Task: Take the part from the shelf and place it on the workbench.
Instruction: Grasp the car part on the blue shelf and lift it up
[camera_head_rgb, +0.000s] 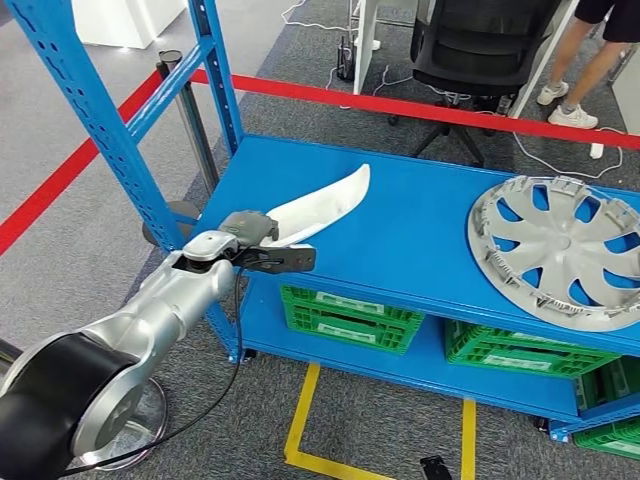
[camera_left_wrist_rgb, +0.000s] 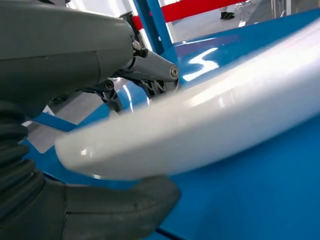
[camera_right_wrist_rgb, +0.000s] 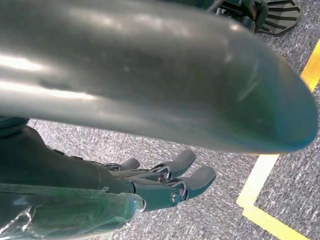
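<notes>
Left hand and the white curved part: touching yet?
Touching. The left wrist view shows the left hand with its thumb under and fingers over the white curved part, pressed against it.

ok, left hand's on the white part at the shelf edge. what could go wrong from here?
1. The left hand holds the long white part at one end only, so on lifting it may droop or twist out.
2. The blue upright stands close beside the hand; the part could strike it on the way out.
3. Swinging right, the free end could hit the hubcap.
</notes>
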